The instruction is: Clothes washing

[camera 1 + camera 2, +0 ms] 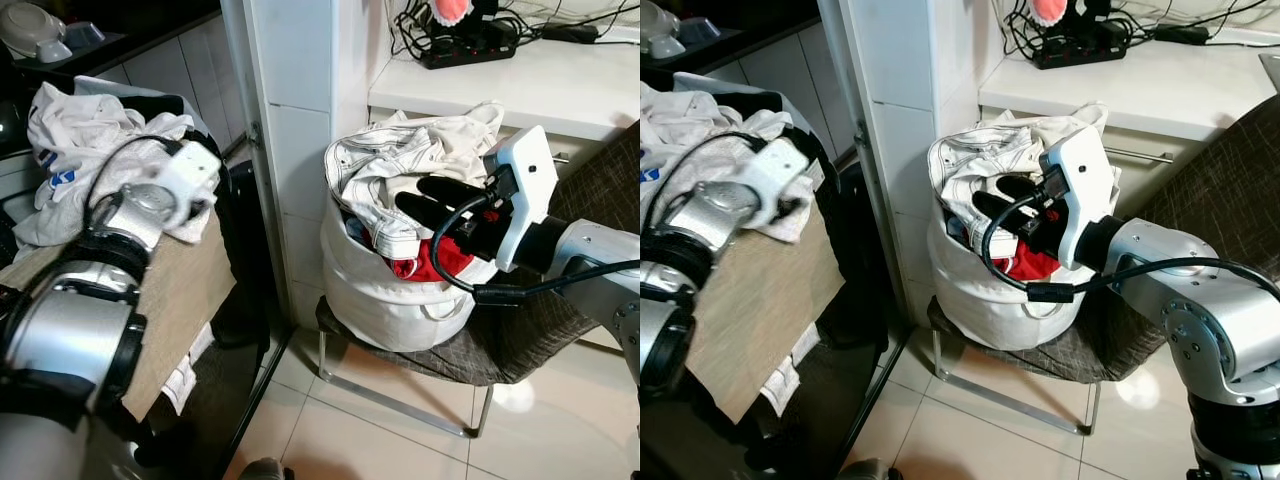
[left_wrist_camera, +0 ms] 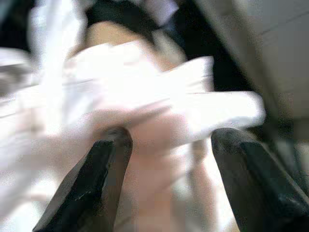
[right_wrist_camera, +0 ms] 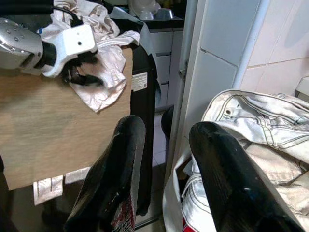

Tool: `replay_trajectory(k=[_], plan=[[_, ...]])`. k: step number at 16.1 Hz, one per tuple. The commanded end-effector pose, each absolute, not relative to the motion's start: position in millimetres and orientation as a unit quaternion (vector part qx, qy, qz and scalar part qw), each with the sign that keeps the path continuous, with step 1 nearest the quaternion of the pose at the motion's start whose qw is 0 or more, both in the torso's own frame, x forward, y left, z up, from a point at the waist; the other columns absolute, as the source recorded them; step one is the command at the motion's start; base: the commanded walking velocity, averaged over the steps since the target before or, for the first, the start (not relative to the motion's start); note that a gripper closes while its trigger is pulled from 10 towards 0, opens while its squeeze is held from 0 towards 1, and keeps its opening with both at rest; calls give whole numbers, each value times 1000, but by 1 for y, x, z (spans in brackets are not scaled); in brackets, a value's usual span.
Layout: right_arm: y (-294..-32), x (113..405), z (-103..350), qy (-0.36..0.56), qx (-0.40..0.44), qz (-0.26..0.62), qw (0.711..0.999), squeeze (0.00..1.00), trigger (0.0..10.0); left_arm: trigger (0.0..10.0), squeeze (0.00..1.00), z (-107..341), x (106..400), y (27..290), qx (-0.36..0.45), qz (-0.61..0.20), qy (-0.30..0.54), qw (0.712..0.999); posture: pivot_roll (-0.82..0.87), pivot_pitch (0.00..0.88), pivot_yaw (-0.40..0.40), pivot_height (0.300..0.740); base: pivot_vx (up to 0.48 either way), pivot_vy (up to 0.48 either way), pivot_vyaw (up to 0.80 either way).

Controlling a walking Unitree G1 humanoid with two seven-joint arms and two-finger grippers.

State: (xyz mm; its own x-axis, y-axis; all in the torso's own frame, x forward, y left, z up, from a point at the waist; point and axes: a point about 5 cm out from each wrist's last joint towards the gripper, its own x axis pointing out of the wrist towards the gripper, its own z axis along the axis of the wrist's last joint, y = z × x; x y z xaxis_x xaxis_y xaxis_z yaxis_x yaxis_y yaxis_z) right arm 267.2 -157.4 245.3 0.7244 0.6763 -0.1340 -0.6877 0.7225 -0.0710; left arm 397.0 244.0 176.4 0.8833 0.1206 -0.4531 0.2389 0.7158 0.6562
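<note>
- Right gripper (image 1: 425, 200) sits right of centre in the left eye view, its two black fingers (image 3: 116, 179) spread a moderate way apart and closed on nothing, poised over the heaped clothes.
- Below it, a white laundry bag (image 1: 385, 295) stands on a brown chair (image 1: 520, 335), stuffed with a white stitched garment (image 1: 395, 150) on top and something red (image 1: 435, 262) lower down.
- Left gripper (image 3: 79, 72) is at the upper left of the right wrist view, down on a crumpled pale cloth (image 3: 104, 82) at the edge of a tan board (image 1: 175, 295).
- From the left wrist view its fingers (image 2: 96, 179) stand apart with white fabric between and behind them; that view is badly blurred, so a firm hold cannot be told, though it seems merely to be touching.
- More white laundry (image 1: 75, 140) is piled at the upper left of the left eye view, behind that arm.
- At the top right, a black power strip (image 1: 465, 45) with cables lies on a white counter (image 1: 560, 85).
- A white tiled pillar (image 1: 300, 120) stands between board and bag.
</note>
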Motion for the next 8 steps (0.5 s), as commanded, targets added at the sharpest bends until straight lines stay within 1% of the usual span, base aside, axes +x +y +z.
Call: replay_trajectory(k=[1,3,4,5,6,7,8], plan=[[-159,265,247,48,-68,366,927,0,10000,10000,0,191,399,252,397,0,223,890,-63,0,84,740,0,0,0],[-162,267,248,45,-71,360,929,0,10000,10000,0,216,401,270,455,71,184,868,-59,0,79,740,0,0,0],[-162,267,249,45,-72,359,929,0,10000,10000,0,223,400,275,473,93,174,859,-59,0,79,740,0,0,0],[-162,269,250,43,-74,357,930,0,10000,10000,0,251,400,288,510,165,124,835,-56,0,74,740,0,0,0],[-163,271,251,40,-75,353,932,0,10000,10000,0,279,397,298,542,230,67,805,-57,0,75,740,0,0,0],[-163,272,252,39,-76,351,932,0,10000,10000,0,290,396,301,553,255,44,792,-57,0,76,740,0,0,0],[-164,273,253,37,-77,348,933,0,10000,10000,0,313,393,305,553,293,2,780,-57,0,76,740,0,0,0]])
